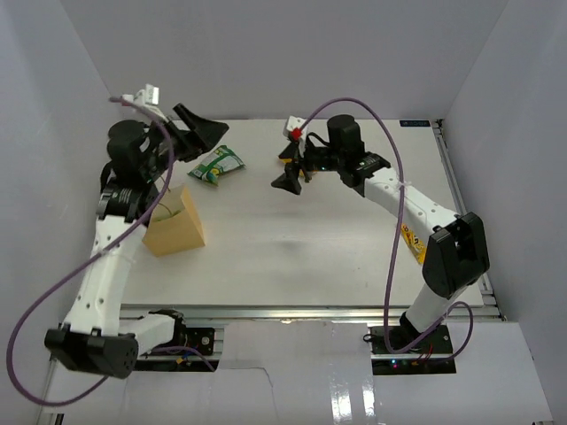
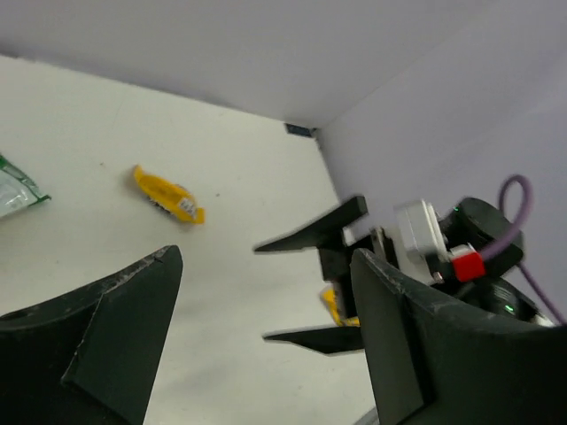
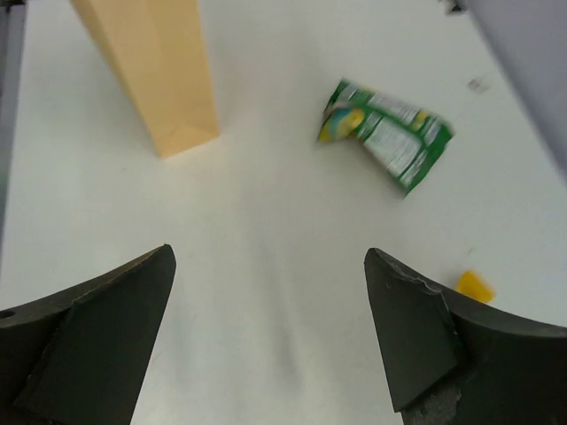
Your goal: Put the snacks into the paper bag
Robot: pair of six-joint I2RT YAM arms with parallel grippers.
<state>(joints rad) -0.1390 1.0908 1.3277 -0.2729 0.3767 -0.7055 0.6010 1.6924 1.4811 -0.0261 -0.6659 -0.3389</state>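
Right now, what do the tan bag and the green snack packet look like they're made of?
Paper bag: likely kraft paper with a matte finish. It shows an even tan colour, crisp folded edges and no glare.
Green-and-white packet: probably thin printed plastic film. It lies crumpled and bent, as soft wrapper does. The blur hides how glossy it is.

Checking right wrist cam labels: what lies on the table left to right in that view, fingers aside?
paper bag → green-and-white packet → small yellow packet
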